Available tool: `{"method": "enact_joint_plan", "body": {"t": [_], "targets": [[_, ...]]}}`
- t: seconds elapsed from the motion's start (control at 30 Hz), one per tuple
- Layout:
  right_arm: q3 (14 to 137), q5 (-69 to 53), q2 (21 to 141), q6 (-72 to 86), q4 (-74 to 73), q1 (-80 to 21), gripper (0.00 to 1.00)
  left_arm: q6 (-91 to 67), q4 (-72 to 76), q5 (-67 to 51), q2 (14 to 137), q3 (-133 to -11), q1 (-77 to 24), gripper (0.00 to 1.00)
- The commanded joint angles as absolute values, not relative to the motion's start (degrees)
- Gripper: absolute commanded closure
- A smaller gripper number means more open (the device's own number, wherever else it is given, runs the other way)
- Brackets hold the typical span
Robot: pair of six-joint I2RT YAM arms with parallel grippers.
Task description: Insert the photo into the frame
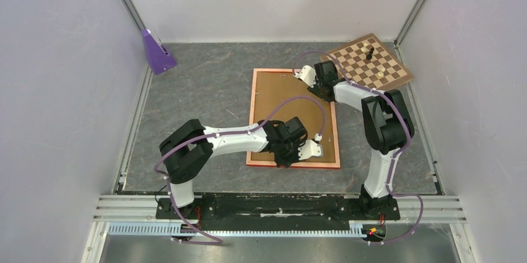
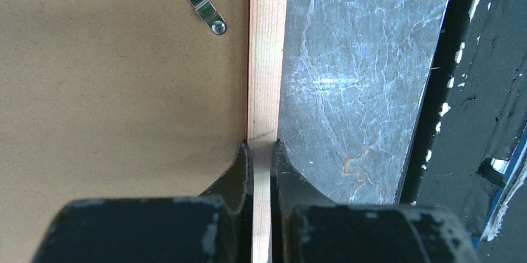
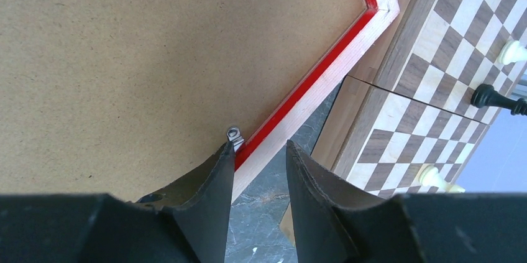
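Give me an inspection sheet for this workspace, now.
Surface: grey marbled table.
Job's things: frame face down, brown backing board in it; photo: nothing seen.
Clutter: chessboard with pieces far right; purple object far left.
Hands: left hand shut on the frame's near rail; right hand open astride its rim near the far right corner.
Cables: purple cables along both arms.
Surroundings: pale walls; metal rail at near edge.

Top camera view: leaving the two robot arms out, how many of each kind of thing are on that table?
frame: 1
backing board: 1
chessboard: 1
white chess pieces: 2
black chess piece: 1
purple wedge: 1
Total: 7
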State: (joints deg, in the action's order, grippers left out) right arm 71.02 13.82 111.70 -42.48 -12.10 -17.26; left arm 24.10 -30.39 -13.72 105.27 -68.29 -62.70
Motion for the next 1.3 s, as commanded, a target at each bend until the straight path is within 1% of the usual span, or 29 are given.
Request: {"method": "enact_joint_plan", "body": {"t": [0.0,0.37,0.67,0.73,0.87,0.97,1.13,1.27], "targets": [[72.77,18.98,114.55,-45.74,-6.91,-16.26,0.61,25.91,-34.62,-16.36,108.61,-63.94,-63.72,0.98],[73.04,22.10,115.56,-50.14,-3.12,-16.24,0.61,26.33,-34.75,-16.68,108.63,-62.32,-64.40,0.98],[73.65,21.01,115.73,-51.97,-2.14,-16.17,0.61,26.18,-34.76,-17.36,108.46,-62.14,-64.51,0.98],[74.45,18.41,115.30,-50.72,-4.09,-16.12,0.61,26.10,-34.88,-17.72,108.45,-62.14,-64.51,0.97],[77.27,9.36,113.69,-44.90,-10.85,-15.88,0.59,26.06,-35.02,-17.76,108.62,-62.30,-64.51,0.98],[78.79,2.94,111.72,-40.11,-13.77,-15.82,0.53,25.97,-35.12,-17.64,108.62,-62.38,-64.51,0.98],[81.93,-4.09,109.31,-33.09,-15.99,-15.40,0.45,26.14,-36.53,-16.32,108.22,-63.26,-64.52,0.98],[84.20,-6.77,108.40,-29.45,-16.55,-15.03,0.43,26.78,-38.32,-14.34,107.55,-63.72,-64.52,0.98]]}}
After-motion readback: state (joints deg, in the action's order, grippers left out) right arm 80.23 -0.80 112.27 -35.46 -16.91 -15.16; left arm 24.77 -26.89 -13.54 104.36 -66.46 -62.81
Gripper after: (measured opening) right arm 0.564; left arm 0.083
